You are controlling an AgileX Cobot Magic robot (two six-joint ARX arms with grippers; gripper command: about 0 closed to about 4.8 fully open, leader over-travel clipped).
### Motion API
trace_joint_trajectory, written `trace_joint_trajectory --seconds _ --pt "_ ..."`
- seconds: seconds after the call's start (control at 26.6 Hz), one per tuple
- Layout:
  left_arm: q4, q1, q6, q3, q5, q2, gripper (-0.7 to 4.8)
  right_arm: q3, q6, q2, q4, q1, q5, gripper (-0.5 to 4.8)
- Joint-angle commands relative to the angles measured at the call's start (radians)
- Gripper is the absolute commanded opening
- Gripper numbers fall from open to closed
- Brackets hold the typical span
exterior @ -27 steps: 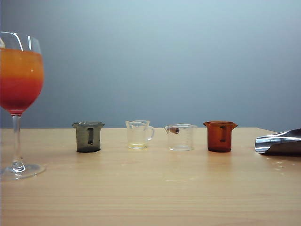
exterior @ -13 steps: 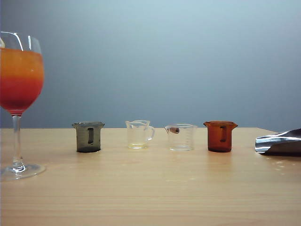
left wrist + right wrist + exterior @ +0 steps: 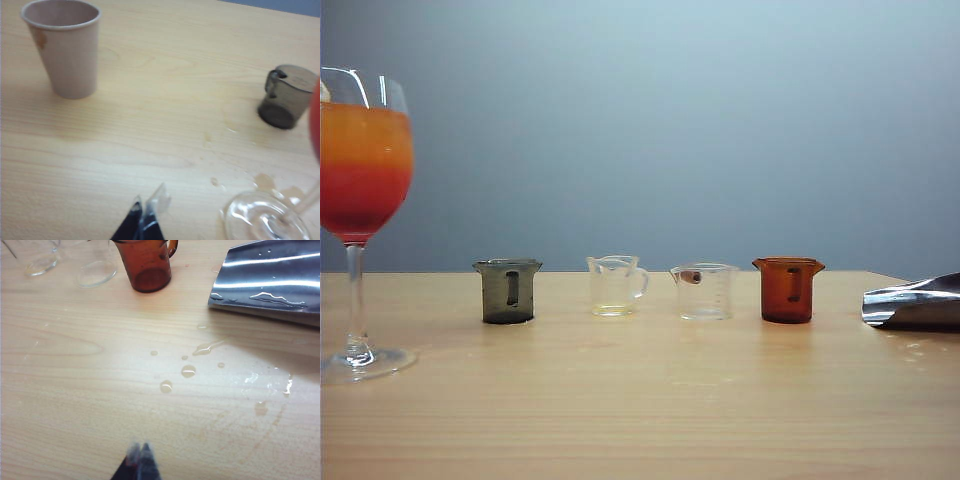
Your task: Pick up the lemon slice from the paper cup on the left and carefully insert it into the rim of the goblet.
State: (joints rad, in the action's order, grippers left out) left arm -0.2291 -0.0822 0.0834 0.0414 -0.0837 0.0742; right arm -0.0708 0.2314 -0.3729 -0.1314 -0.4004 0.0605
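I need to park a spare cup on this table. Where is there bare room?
Bare wood lies between the paper cup and the grey measuring cup, and before the cup row. It is crowded and wet near the goblet, the amber cup and the metal scoop.

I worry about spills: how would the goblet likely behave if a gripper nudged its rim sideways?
The goblet looks top-heavy: its bowl is nearly full, on a thin stem over a small round foot, so it would probably tip rather than slide. The clear glass looks fragile. Drips on the table beside the foot might let it skid. Both the left gripper and right gripper are shut, away from it.
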Motion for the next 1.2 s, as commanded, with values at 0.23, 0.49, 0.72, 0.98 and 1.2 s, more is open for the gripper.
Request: trace_joint_trajectory --seconds 0.23,0.49,0.72,0.98,1.2 --pt "0.073 0.0 0.007 -0.032 0.037 -0.001 -0.03 -0.003 0.004 0.001 0.016 0.0 0.005 -0.05" --pt "0.073 0.0 0.003 -0.032 0.013 -0.001 0.05 0.0 0.004 0.006 0.015 0.002 0.005 -0.05" --pt "0.072 0.0 0.003 -0.032 0.012 -0.002 0.05 0.057 0.004 0.126 0.03 0.016 0.007 -0.05" --pt "0.067 -0.002 0.003 -0.032 0.013 -0.072 0.05 0.07 0.004 0.325 -0.044 0.147 0.004 -0.05" --pt "0.071 0.0 0.003 -0.032 0.012 -0.073 0.05 0.07 0.004 0.372 -0.014 0.357 0.005 -0.05"
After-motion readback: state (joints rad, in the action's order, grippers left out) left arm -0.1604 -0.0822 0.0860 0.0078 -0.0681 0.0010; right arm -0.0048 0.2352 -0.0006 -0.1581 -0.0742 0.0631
